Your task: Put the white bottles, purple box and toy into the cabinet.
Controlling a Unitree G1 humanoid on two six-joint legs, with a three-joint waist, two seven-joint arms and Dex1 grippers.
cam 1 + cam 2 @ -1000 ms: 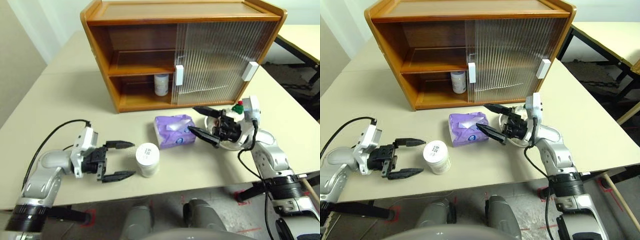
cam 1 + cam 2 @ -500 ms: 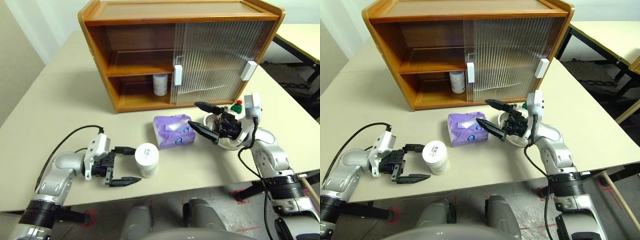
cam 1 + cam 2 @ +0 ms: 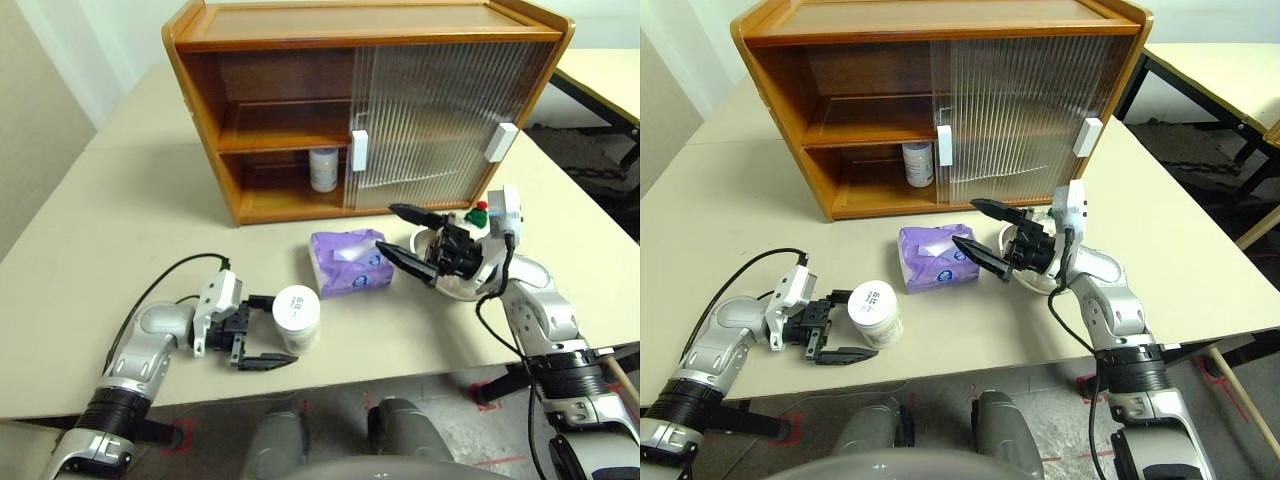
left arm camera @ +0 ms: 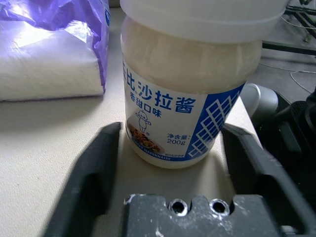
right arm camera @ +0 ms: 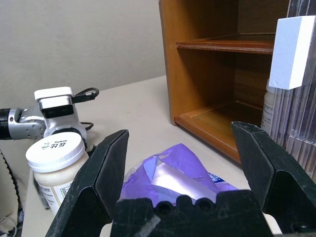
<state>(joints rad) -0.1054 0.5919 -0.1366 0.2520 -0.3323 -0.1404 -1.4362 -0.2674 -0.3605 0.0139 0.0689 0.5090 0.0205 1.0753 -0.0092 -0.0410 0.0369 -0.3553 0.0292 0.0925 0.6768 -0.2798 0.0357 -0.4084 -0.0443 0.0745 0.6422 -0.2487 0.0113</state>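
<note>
Left claw [image 3: 262, 330] apart around white bottle [image 3: 296, 318], purple box [image 3: 349, 262] just beyond, right claw [image 3: 401, 238] apart

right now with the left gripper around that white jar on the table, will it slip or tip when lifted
The white jar looks like smooth rigid plastic, so it may slip. It seems full of pale contents, so probably heavy for its size. Squat and upright between the left gripper's fingers, it seems unlikely to tip.

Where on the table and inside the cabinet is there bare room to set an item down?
Free: table left of the cabinet; upper shelf; lower shelf left of the stored bottle. Crowded: between front bottle, purple box and right hand.
</note>
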